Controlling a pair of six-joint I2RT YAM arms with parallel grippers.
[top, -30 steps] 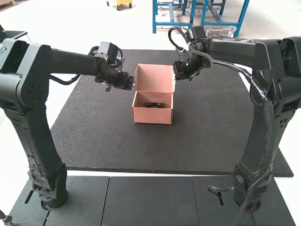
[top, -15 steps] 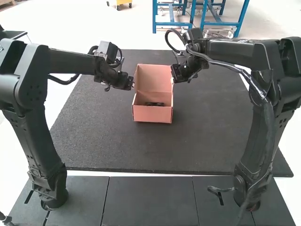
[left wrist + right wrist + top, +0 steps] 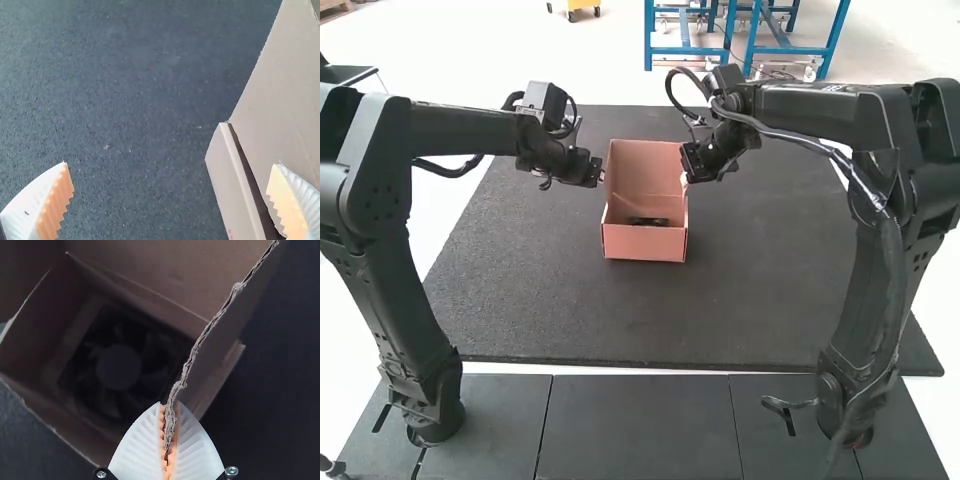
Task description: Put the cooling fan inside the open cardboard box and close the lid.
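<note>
Cooling fan black, flat in cardboard box | right gripper pinching ragged lid | left gripper spread

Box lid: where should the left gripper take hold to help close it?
Grip the lid by its left edge, coming from the cardboard box's left. It stands upright and thin, so the open left gripper can straddle it; the right gripper pinches its right edge.

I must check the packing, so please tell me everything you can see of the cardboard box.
The cardboard box is pinkish-brown and stands open on the black mat. Its lid stands upright at the back. The cooling fan lies flat inside. The right gripper pinches the lid's right edge; the open left gripper is at its left edge.
</note>
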